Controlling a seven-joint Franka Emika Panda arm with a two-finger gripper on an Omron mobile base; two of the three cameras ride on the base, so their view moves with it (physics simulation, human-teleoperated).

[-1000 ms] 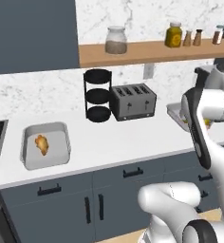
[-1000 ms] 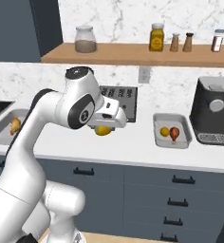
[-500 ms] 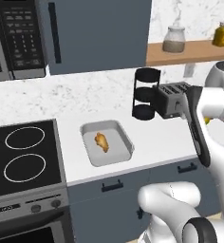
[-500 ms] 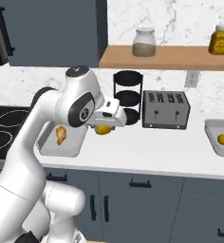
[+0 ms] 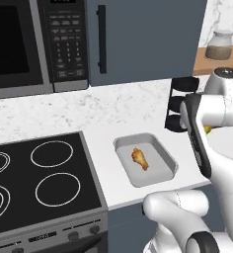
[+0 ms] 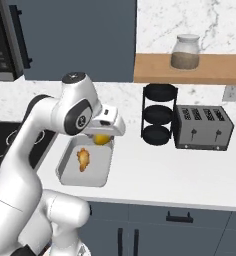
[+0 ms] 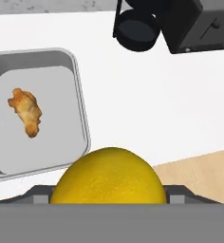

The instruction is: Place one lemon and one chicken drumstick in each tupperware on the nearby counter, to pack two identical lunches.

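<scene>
My gripper (image 6: 104,136) is shut on a yellow lemon (image 6: 100,140), which bulges large at the bottom of the hand view (image 7: 107,182). It hangs over the white counter (image 7: 156,104), off the front right of a grey tupperware (image 6: 65,170). Inside the tupperware (image 7: 80,118) lies one browned chicken drumstick (image 7: 26,111), left of the lemon. From the left base view the tupperware (image 5: 119,143) with its drumstick (image 5: 140,158) sits just right of the stove, and a sliver of the lemon (image 5: 207,129) peeks out behind the arm.
A black cooktop (image 5: 39,183) lies left of the tupperware, with a microwave (image 5: 29,44) above it. A black tiered rack (image 6: 159,115) and a toaster (image 6: 202,127) stand to the right. A jar (image 6: 186,52) sits on the wooden shelf.
The whole picture has slid right, so the base has driven left along the counter. The tupperware with the drumstick now lies ahead and to the left of the hand. The lemon stays in the gripper.
</scene>
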